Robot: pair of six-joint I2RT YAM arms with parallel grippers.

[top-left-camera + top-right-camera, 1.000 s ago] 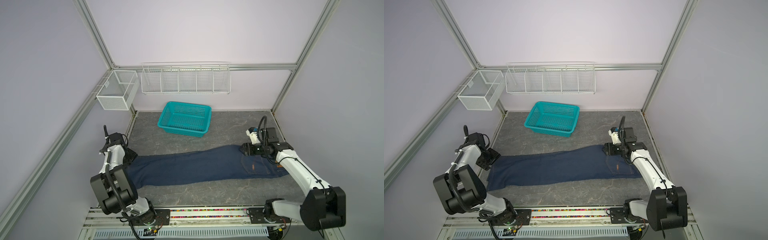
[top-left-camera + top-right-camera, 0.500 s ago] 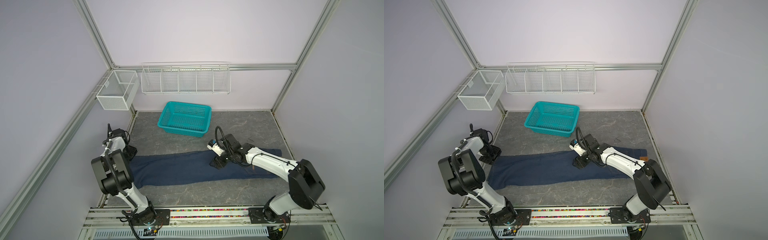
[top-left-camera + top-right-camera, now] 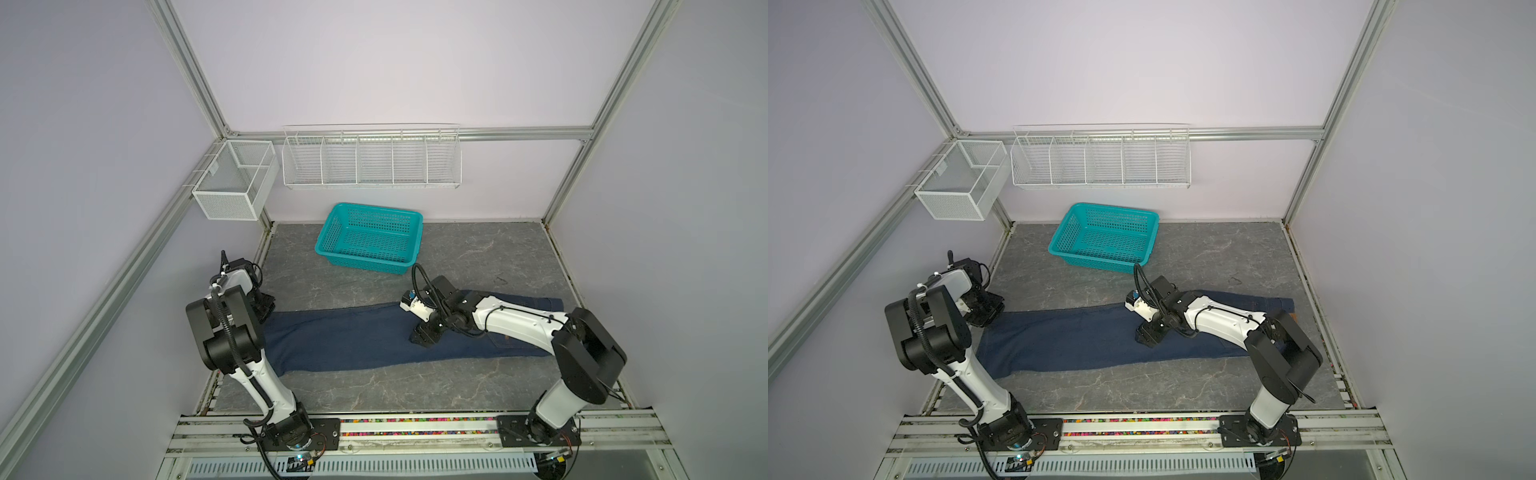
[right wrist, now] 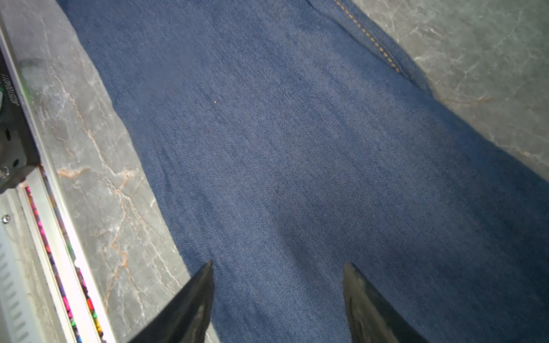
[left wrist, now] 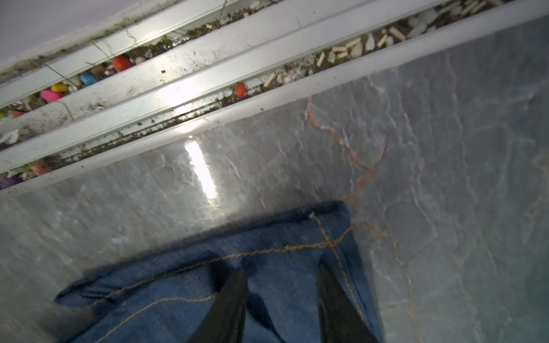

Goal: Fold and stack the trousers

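The dark navy trousers (image 3: 353,340) (image 3: 1067,340) lie flat and full length across the grey table, hems at the left, waist at the right. My left gripper (image 3: 264,309) (image 3: 986,311) sits low at the far corner of the hem end. In the left wrist view its fingers (image 5: 234,285) stand apart on the stitched hem (image 5: 193,297), the left gripper (image 5: 281,267) narrow but open. My right gripper (image 3: 422,336) (image 3: 1148,334) hovers just above the middle of the trousers, reaching in from the right. The right gripper (image 4: 278,263) is open over flat denim (image 4: 297,148).
A teal basket (image 3: 376,208) (image 3: 1113,206) stands behind the trousers at the back middle. A white wire rack (image 3: 372,160) and a mesh box (image 3: 232,187) hang on the walls. The metal rail (image 3: 415,428) with the arm bases runs along the front edge.
The right arm swung from the waist end at the right to the middle of the trousers. The left gripper shifted onto the far hem corner and its fingers drew closer together.
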